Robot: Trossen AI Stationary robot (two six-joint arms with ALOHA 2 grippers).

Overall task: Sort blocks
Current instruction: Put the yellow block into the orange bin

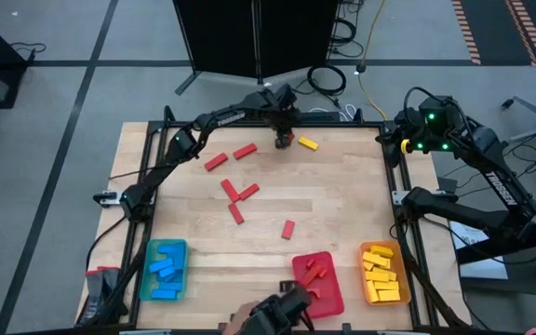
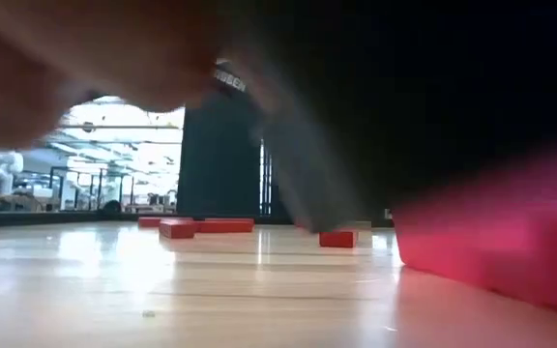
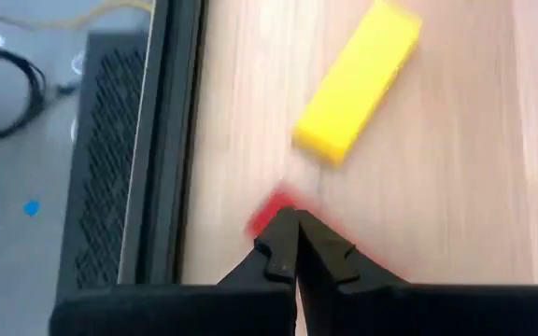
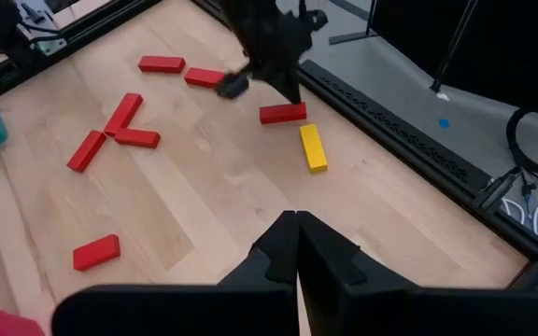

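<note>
The blue tray (image 1: 164,270) holds blue blocks (image 1: 167,269), the red tray (image 1: 319,282) red ones, the orange tray (image 1: 383,274) yellow. Left claw (image 1: 284,141) rests together over a red block (image 4: 282,114); right claw (image 4: 296,224) hangs closed at the tabletop's (image 1: 342,195) far corner.

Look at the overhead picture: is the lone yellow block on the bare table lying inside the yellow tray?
No: the yellow block lies on the table's far side beside the left gripper, far from the yellow tray.
</note>
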